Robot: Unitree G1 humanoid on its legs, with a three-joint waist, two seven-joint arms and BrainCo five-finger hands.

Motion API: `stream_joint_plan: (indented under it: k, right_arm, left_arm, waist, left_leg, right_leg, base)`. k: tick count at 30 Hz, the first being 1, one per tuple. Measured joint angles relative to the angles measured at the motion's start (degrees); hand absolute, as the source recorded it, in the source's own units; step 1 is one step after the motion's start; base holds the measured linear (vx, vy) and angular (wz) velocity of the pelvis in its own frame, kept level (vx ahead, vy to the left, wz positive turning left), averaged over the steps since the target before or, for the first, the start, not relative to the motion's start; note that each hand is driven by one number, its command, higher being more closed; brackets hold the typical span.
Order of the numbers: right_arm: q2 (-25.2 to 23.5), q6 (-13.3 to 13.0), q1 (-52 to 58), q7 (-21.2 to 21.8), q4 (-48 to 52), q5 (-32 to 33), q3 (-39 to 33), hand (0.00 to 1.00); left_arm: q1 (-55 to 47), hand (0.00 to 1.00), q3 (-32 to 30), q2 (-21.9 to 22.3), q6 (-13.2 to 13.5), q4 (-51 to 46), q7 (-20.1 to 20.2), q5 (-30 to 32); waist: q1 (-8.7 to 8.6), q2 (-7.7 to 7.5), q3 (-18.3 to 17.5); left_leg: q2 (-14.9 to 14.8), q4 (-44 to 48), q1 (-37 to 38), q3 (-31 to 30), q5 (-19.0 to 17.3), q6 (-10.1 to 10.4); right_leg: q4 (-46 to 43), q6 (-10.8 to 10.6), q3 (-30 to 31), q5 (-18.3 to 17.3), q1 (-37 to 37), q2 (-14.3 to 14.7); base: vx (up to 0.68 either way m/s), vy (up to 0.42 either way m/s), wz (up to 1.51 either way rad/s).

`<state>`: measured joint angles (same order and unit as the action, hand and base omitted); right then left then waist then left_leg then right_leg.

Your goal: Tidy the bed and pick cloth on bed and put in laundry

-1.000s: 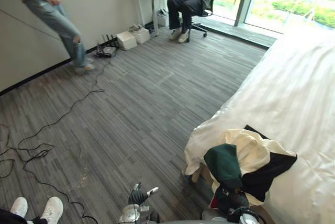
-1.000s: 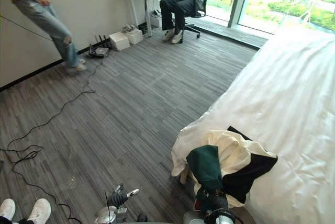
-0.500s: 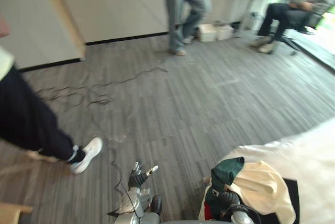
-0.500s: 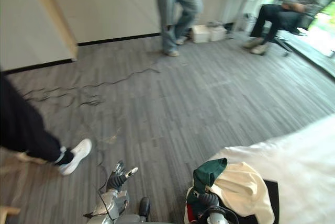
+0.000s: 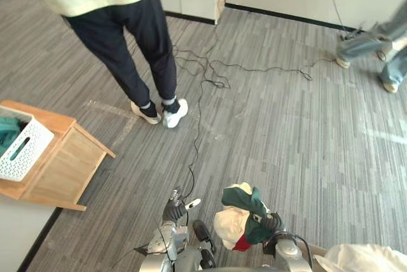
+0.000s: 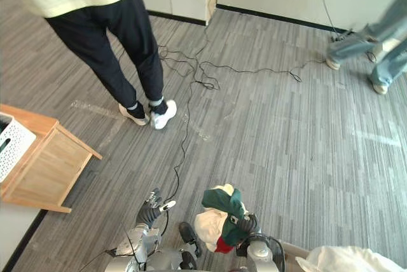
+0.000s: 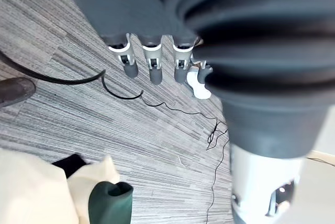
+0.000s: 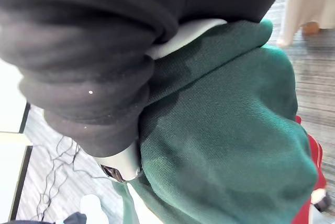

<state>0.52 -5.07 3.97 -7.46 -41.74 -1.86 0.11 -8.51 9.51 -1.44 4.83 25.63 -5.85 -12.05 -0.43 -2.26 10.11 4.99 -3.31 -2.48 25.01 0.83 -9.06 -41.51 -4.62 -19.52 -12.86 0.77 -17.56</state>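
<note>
**Cloth bundle held over the carpet, basket at the far left**

At the bottom centre of the left eye view, the right hand [image 5: 272, 224] has its dark fingers curled into a bundle of green, cream, red and black cloth [image 5: 232, 224]. The bundle hangs clear of the grey striped carpet [image 5: 286, 126]. To its left, the left hand [image 5: 173, 210] is empty, its fingers [image 7: 152, 67] straight and slightly spread above the carpet.

A white slotted plastic laundry basket [image 5: 25, 148] with teal fabric inside sits on a low light-wood table [image 5: 63, 164] at the left edge, well apart from the bundle. A corner of white bedsheet [image 5: 362, 259] shows at lower right.

A person in dark trousers and white shoes [image 5: 127, 49] stands at upper left. Another person's jeans-clad legs [image 5: 381, 37] are at upper right, with thin black cables [image 5: 203, 75] lying on the carpet between the two.
</note>
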Motion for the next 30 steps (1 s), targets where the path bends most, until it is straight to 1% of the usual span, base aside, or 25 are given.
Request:
stream_joint_plan:
  k: [1,2,3,4,6,7,8,9,10,11,12,13,14,15,16,17,18,19,21,22,25,27,28,29,30]
  right_arm:
    - [-0.1,-0.1,0.8,0.0,1.9,-0.5,0.4,1.0]
    - [-0.1,-0.6,1.3,0.0,3.1,-0.5,0.4,1.0]
    - [-0.1,-0.9,1.2,-0.1,3.2,-0.5,0.2,1.0]
    - [-0.1,-1.0,1.3,-0.2,3.2,-0.5,-0.5,1.0]
    - [-0.1,-1.0,1.4,-0.1,3.1,-0.4,-1.1,1.0]
    - [-0.4,-1.0,1.4,-0.2,3.1,-0.4,-1.6,1.0]
    - [-0.8,-1.1,1.4,-0.1,3.1,-0.4,-2.6,1.0]
    - [-1.0,-1.1,1.4,-0.1,3.1,-0.3,-2.8,1.0]
    - [-1.4,-1.1,1.7,-0.1,3.1,-0.2,-3.5,1.0]
    - [-1.4,-1.2,2.6,-0.1,3.1,0.4,-3.9,1.0]
    - [-1.4,-1.2,2.9,-0.1,3.1,0.7,-4.1,1.0]
    - [-3.6,-1.3,3.3,-0.1,2.7,1.4,-4.5,1.0]
    - [-5.1,-1.3,3.3,-0.2,2.3,1.5,-5.1,1.0]
    - [-4.3,-1.3,3.2,0.1,1.3,1.7,-5.0,1.0]
    - [-3.5,-1.2,3.0,0.1,0.4,1.7,-4.6,1.0]
    - [-3.4,-1.2,3.6,0.1,0.6,1.7,-4.7,1.0]
    - [-3.4,-1.3,3.9,0.1,0.5,1.7,-4.6,1.0]
    - [-3.4,-1.3,3.9,0.2,0.4,1.7,-4.6,1.0]
    - [-2.9,-1.2,4.3,0.3,0.4,1.7,-4.5,1.0]
    - [-2.4,-1.2,4.8,0.4,0.4,1.7,-4.1,1.0]
    - [-1.7,-1.2,4.9,0.4,0.4,2.0,-3.5,1.0]
    - [-1.4,-1.2,4.9,0.7,0.4,2.7,-3.5,1.0]
    - [-1.3,-1.2,4.9,1.1,0.4,3.6,-3.5,1.0]
    - [-1.3,-1.2,5.0,1.2,0.4,3.9,-3.6,1.0]
    - [-1.4,-1.3,5.1,1.1,0.3,4.1,-3.7,1.0]
  left_arm:
    - [0.4,0.0,0.0,-0.1,0.1,-0.5,-0.1,0.5]
    - [0.9,0.0,0.0,-0.2,0.1,-0.5,-0.2,0.5]
    - [1.2,0.0,0.1,-0.3,0.1,-0.5,-0.2,0.5]
    - [1.2,0.0,0.2,-0.3,0.2,-0.5,-0.3,0.6]
    - [1.0,0.0,0.2,-0.7,0.3,-0.5,-0.4,0.6]
    - [1.0,0.0,0.1,-1.2,0.4,-0.4,-0.4,0.6]
    - [0.8,0.0,0.1,-1.6,0.5,-0.2,-0.4,0.6]
    - [0.6,0.0,0.1,-1.7,0.5,-0.1,-0.4,0.6]
    - [0.1,0.0,0.2,-1.7,0.5,0.7,-0.4,0.6]
    - [0.0,0.0,1.0,-1.7,0.4,2.2,-0.4,0.7]
    - [-0.4,0.0,1.5,-1.6,0.5,2.6,-0.4,0.8]
    - [-0.3,0.0,1.6,-3.4,0.7,2.8,-0.2,1.4]
    - [-0.2,0.0,1.8,-4.5,1.1,2.1,-0.2,1.7]
    - [-0.5,0.0,2.2,-4.2,1.4,2.4,0.1,2.0]
    - [-0.9,0.0,1.6,-2.8,0.1,5.1,-0.3,2.1]
    - [-1.5,0.0,1.5,-1.6,0.3,5.2,-0.3,2.1]
    - [-1.5,0.0,1.4,-1.2,0.7,5.1,-0.3,2.1]
    - [-1.5,0.0,1.6,-0.5,0.7,5.1,-0.3,2.0]
    - [-1.6,0.0,1.6,0.1,0.7,5.1,-0.3,1.7]
    - [-1.6,0.0,1.9,0.5,0.7,5.2,-0.3,1.4]
    - [-1.6,0.0,2.2,0.5,0.7,5.2,-0.3,1.4]
    - [-1.3,0.0,2.2,0.5,0.8,5.2,-0.3,1.2]
    - [-0.9,0.0,2.3,0.4,0.8,5.3,-0.4,0.7]
    - [-0.4,0.0,2.5,0.3,0.7,5.4,-0.5,0.2]
    - [-0.4,0.0,2.8,0.2,0.8,5.4,-0.5,0.2]
  waist:
    - [-0.44,0.23,0.2]
    - [-0.48,0.27,0.3]
    - [-0.57,0.32,0.5]
    - [-1.0,0.86,0.9]
    - [-1.11,1.54,1.3]
    - [-1.21,2.01,1.5]
    - [-1.1,2.33,1.6]
    - [-0.93,2.46,1.7]
    - [-0.71,2.85,1.7]
    - [-0.85,3.78,1.3]
    - [-0.91,3.98,1.2]
    - [-0.66,-2.47,1.6]
    - [-0.38,-5.34,1.7]
    - [0.87,-4.85,2.1]
    - [0.98,-4.05,0.6]
    - [1.16,-1.64,-0.4]
    - [1.21,-1.64,-0.7]
    - [1.04,-0.34,-0.6]
    - [0.72,0.74,-1.2]
    - [0.52,1.38,-1.4]
    - [0.29,1.5,-1.7]
    - [0.27,1.37,-1.9]
    - [0.28,1.17,-1.9]
    - [-0.01,0.68,-2.0]
    - [-0.15,0.51,-2.1]
  left_leg:
    - [0.5,0.7,1.1,-2.8,-0.4,-0.1]
    - [1.3,1.4,1.9,-5.4,-0.3,-0.1]
    - [1.7,1.7,2.4,-7.1,-0.3,-0.1]
    - [2.5,1.9,3.8,-10.0,-0.4,-0.1]
    - [3.2,1.4,5.5,-13.8,-0.6,0.3]
    - [3.3,0.6,6.2,-15.2,-1.1,1.0]
    - [3.4,0.1,6.5,-17.1,-1.1,1.0]
    - [3.4,0.2,6.6,-17.9,-1.1,1.0]
    - [3.4,0.5,6.9,-19.6,-1.0,1.0]
    - [3.3,1.2,7.0,-21.8,-1.3,1.7]
    - [3.5,2.3,6.8,-23.0,-1.7,4.1]
    - [7.9,9.6,3.3,-25.1,-2.7,7.2]
    - [7.8,15.9,1.4,-22.6,-7.2,0.2]
    - [3.1,19.6,1.3,-20.0,-13.3,2.4]
    - [1.9,22.4,0.6,-19.9,-15.6,2.5]
    - [1.1,23.3,-0.2,-20.7,-16.4,3.1]
    - [0.8,23.3,-0.2,-21.1,-16.6,3.3]
    - [0.4,23.4,-0.4,-21.9,-16.5,3.3]
    - [0.1,23.3,-0.5,-22.9,-16.5,3.4]
    - [0.1,22.9,0.2,-23.8,-16.1,3.9]
    - [0.0,21.0,2.2,-25.6,-14.9,5.8]
    - [0.1,20.1,2.2,-26.6,-14.0,6.9]
    - [0.2,19.2,2.0,-26.7,-12.7,8.0]
    - [0.5,18.4,1.4,-25.4,-10.8,9.5]
    - [0.3,17.6,1.1,-23.6,-10.2,10.4]
  right_leg:
    - [-0.8,-0.8,2.9,-2.1,2.4,2.4]
    - [0.1,-1.4,4.1,-3.4,4.4,3.6]
    - [1.1,-1.9,4.0,-3.8,5.0,3.7]
    - [3.8,-2.1,4.1,-3.9,5.9,4.0]
    - [9.4,-2.6,7.1,-3.6,6.8,5.5]
    - [13.4,-3.3,10.4,-3.2,7.4,6.9]
    - [16.4,-4.3,14.9,-2.6,8.5,8.7]
    - [17.5,-4.8,17.3,-2.3,9.0,9.6]
    - [18.8,-5.2,21.8,-1.7,9.7,11.7]
    - [20.0,-4.5,25.3,-1.2,9.5,13.8]
    - [20.5,-3.5,26.3,-0.4,9.3,14.7]
    - [22.2,-0.8,27.5,3.8,9.6,8.8]
    - [22.2,-0.6,27.7,5.8,9.6,5.1]
    - [21.9,-4.2,28.4,7.4,9.1,4.7]
    - [23.9,-5.0,28.5,7.2,6.8,5.4]
    - [27.7,-4.4,27.7,7.9,5.0,6.0]
    - [29.3,-4.5,27.3,8.5,4.1,6.2]
    - [31.2,-4.0,26.1,9.3,2.9,6.6]
    - [32.5,-3.7,25.0,9.6,2.1,6.8]
    - [33.5,-3.7,23.8,9.6,0.6,6.8]
    - [35.8,-3.2,21.4,10.2,-2.2,6.6]
    - [36.7,-3.5,19.3,10.5,-3.1,6.3]
    - [36.9,-3.6,17.3,10.7,-3.4,5.8]
    - [36.9,-3.6,14.8,10.7,-3.7,4.4]
    - [36.9,-3.5,13.8,10.8,-3.7,3.8]
  base:
    - [0.37,0.079,1.33]
    - [0.37,0.067,1.4]
    - [0.29,0.04,1.46]
    - [0.2,0.02,1.52]
    - [0.22,0.03,1.43]
    - [0.17,0.041,1.27]
    - [0.12,0.034,1.17]
    - [0.1,0.023,0.88]
    - [0.09,0.011,0.8]
    - [0.09,0.01,0.83]
    - [0.08,0.027,1.09]
    - [0.07,0.005,1.01]
    - [0.11,-0.118,0.94]
    - [0.11,-0.129,0.41]
    - [0.15,-0.07,0.24]
    - [0.13,0.065,0.15]
    - [0.14,0.055,0.27]
    - [0.1,-0.007,0.26]
    - [0.11,-0.06,0.31]
    - [0.1,-0.066,0.27]
    - [0.07,-0.088,0.34]
    - [0.0,-0.084,0.46]
    - [-0.04,-0.083,0.7]
    - [-0.05,-0.061,0.78]
    - [-0.08,-0.033,0.94]
